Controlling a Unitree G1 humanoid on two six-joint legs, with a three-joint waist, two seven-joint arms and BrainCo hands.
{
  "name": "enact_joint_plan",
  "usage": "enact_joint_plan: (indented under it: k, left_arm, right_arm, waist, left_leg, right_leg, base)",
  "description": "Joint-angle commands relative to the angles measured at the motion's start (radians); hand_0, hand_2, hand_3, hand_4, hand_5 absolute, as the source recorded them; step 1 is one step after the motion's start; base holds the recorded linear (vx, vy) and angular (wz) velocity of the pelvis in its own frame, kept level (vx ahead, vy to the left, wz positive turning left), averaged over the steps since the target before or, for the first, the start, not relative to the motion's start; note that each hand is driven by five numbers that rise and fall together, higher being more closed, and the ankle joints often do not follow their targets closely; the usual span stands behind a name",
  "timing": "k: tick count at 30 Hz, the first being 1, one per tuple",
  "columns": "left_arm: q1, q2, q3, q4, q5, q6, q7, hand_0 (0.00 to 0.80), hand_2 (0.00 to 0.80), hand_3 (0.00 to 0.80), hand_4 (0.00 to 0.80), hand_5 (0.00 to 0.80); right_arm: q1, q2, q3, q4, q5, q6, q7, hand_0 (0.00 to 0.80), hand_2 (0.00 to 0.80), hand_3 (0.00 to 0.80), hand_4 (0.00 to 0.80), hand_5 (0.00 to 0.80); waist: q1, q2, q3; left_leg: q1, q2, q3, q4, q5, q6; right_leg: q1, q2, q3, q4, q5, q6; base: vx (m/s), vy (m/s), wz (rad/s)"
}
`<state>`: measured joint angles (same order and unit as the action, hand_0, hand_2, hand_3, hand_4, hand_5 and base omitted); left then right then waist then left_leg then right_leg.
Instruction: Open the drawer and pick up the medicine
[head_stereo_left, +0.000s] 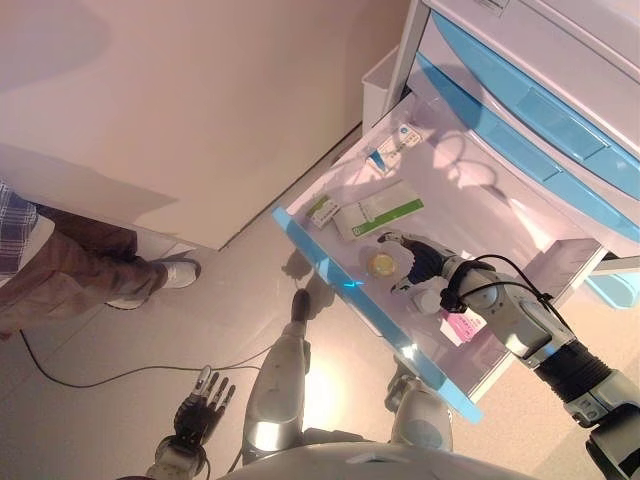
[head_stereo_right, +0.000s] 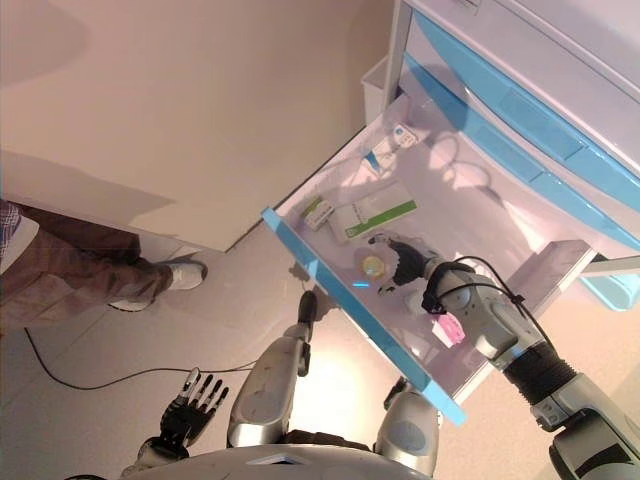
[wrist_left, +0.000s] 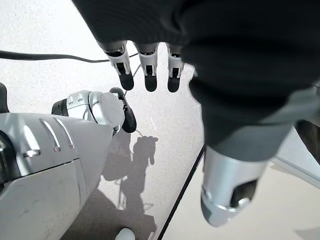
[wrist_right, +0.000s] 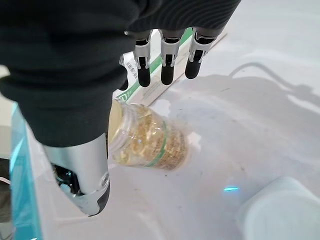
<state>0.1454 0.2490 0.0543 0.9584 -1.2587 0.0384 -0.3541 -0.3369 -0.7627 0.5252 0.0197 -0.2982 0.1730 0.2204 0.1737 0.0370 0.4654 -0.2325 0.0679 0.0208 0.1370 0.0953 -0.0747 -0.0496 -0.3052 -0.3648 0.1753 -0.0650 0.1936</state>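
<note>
- The medicine, a clear bottle (wrist_right: 150, 142) filled with yellowish capsules, stands upright on the floor of the open drawer (head_stereo_left: 500, 215), mid-frame in the left eye view and close behind the drawer's blue front edge (head_stereo_left: 360, 305).
- The right hand (wrist_right: 165, 55) is just right of it with the fingers extended past its far side and the thumb (wrist_right: 82, 175) down on its near side; nothing is gripped yet, and whether the thumb touches the bottle cannot be told.
- The step in hand, by my reading, is the grasp: the drawer is already out, so only the pick-up is left.
- To do it well, bring the palm in until the bottle sits between thumb and fingers, then close across its round body, not along its length. A standing bottle may tip over under a one-sided push, so both sides should meet it together.
- Just beyond the fingertips lies a white and green box (head_stereo_left: 378, 214), with a smaller one (head_stereo_left: 322, 209) left of it; a pink packet (head_stereo_left: 463, 325) and a white round lid (wrist_right: 280, 212) lie nearby. Keep the fingers clear of these.
- The left hand (head_stereo_left: 200, 405) hangs at lower left over the floor (head_stereo_left: 120, 340), fingers loosely extended, holding nothing.
- A person's leg and shoe (head_stereo_left: 165, 272) show at the left edge.
</note>
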Motion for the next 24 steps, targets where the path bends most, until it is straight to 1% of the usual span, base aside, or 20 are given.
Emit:
enact_joint_plan:
  k: [1,12,20,24]
  left_arm:
    - [0.010,0.025,-0.028,-0.013,-0.024,-0.010,0.003,0.000,0.000,0.000,0.000,0.000]
    - [0.015,0.019,-0.032,-0.024,-0.017,-0.001,0.008,0.000,0.000,0.000,0.000,0.000]
    - [0.014,0.020,-0.037,-0.022,-0.019,0.000,0.008,0.000,0.000,0.000,0.000,0.000]
    - [0.016,0.017,-0.038,-0.022,-0.021,0.000,0.008,0.000,0.000,0.000,0.000,0.000]
  right_arm:
    - [-0.045,0.005,0.032,-0.015,-0.017,-0.026,-0.035,0.000,0.000,0.000,0.000,0.000]
    - [-0.047,0.030,0.052,0.028,-0.010,-0.024,-0.036,0.000,0.000,0.000,0.000,0.000]
    - [-0.059,0.043,0.065,0.036,0.004,-0.032,-0.024,0.000,0.000,0.000,0.000,0.000]
    - [-0.066,0.054,0.075,0.033,0.006,-0.025,-0.019,0.000,0.000,0.000,0.000,0.000]
  waist:
    - [0.022,-0.004,-0.014]
    - [0.031,0.007,-0.009]
    - [0.037,0.010,-0.008]
    - [0.041,0.012,-0.007]
  left_leg:
    - [0.025,0.028,0.008,0.094,-0.098,0.004]
    - [0.024,0.023,0.005,0.099,-0.102,0.004]
    - [0.021,0.020,0.000,0.102,-0.101,0.005]
    - [0.018,0.017,-0.003,0.104,-0.101,0.005]
  right_leg:
    - [-0.099,-0.019,0.013,0.060,0.069,-0.034]
    - [-0.105,-0.029,0.009,0.075,0.065,-0.031]
    - [-0.106,-0.034,0.006,0.078,0.066,-0.030]
    - [-0.108,-0.038,0.004,0.081,0.066,-0.028]
  base:
    - [0.000,0.000,0.00]
    - [0.000,0.000,0.00]
    - [0.003,0.002,0.01]
    - [0.005,0.007,0.05]
